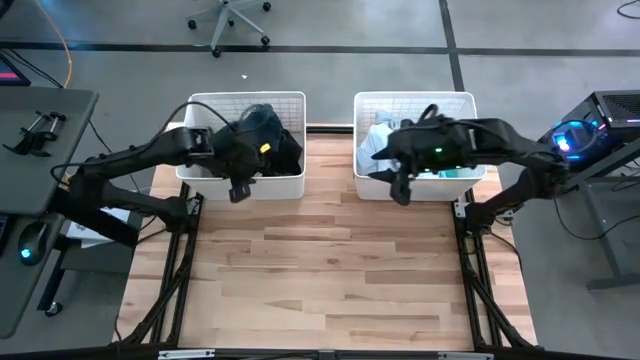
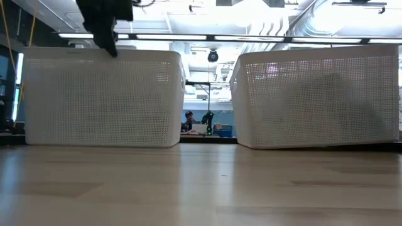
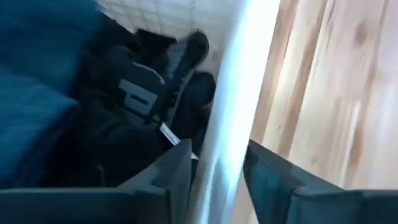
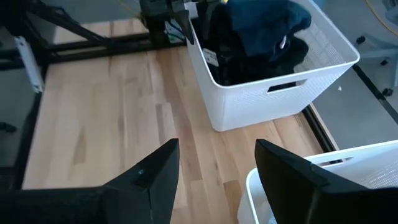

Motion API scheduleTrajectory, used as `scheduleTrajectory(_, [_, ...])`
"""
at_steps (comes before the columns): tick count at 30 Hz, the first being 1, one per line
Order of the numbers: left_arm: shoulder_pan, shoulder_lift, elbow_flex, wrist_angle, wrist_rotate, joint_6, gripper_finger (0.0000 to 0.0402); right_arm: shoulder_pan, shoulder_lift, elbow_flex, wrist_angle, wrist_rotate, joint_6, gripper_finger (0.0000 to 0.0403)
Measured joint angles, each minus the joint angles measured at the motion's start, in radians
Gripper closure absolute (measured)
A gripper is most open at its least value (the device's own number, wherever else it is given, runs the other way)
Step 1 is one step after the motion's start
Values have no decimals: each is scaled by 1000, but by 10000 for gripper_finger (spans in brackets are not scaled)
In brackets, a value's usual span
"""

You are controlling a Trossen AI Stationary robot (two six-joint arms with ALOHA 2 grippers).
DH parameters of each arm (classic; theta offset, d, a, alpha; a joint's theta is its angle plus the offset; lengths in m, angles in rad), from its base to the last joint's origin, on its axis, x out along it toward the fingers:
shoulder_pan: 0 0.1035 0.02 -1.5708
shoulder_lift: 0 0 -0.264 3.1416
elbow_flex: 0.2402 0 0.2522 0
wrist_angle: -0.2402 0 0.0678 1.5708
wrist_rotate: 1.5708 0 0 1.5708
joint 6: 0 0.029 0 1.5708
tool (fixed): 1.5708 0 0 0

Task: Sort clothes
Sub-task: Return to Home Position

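Dark clothes, black and navy (image 1: 262,135), lie piled in the left white basket (image 1: 200,172). They also show in the left wrist view (image 3: 124,112) and the right wrist view (image 4: 255,37). White, teal and pale blue clothes (image 1: 382,146) lie in the right white basket (image 1: 470,105). My left gripper (image 1: 238,190) is open and empty over the left basket's near rim (image 3: 230,112), one finger on either side of it. My right gripper (image 1: 400,190) is open and empty above the right basket's near rim (image 4: 323,174).
The two baskets stand side by side at the table's far edge, with a gap between them (image 2: 207,125). The wooden table top (image 1: 320,270) stretches out before them. A side table (image 1: 40,130) stands at the left and equipment (image 1: 590,130) at the right.
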Motion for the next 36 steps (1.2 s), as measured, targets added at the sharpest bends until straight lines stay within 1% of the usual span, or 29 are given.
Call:
scheduleTrajectory(3, [-15, -24, 40, 1, 4, -106, 247, 19, -41, 0, -5, -8, 7, 206])
scheduleTrajectory(5, [-27, -41, 76, 1, 21, -167, 237, 36, -74, 0, -19, -30, 11, 206])
scheduleTrajectory(8, [-51, -71, 132, 20, 37, -242, 233, 69, -128, 0, -60, -60, 45, 206])
scheduleTrajectory(11, [-78, -103, 168, 63, 21, -303, 233, 116, -187, 0, -93, -61, 102, 206])
scheduleTrajectory(15, [-105, -154, 176, 160, -28, -331, 235, 199, -278, 0, -98, -32, 185, 206])
scheduleTrajectory(19, [-115, -180, 175, 222, -86, -339, 236, 306, -367, -24, -77, 40, 257, 206])
scheduleTrajectory(22, [-114, -188, 175, 250, -100, -352, 236, 377, -455, -131, -17, 75, 299, 206])
scheduleTrajectory(27, [-114, -182, 175, 252, -104, -393, 236, 438, -641, -405, 155, 91, 355, 206])
scheduleTrajectory(33, [-114, -175, 175, 253, -105, -440, 236, 463, -890, -746, 454, 27, 386, 206])
scheduleTrajectory(36, [-114, -175, 175, 254, -114, -454, 236, 463, -995, -926, 657, -9, 386, 214])
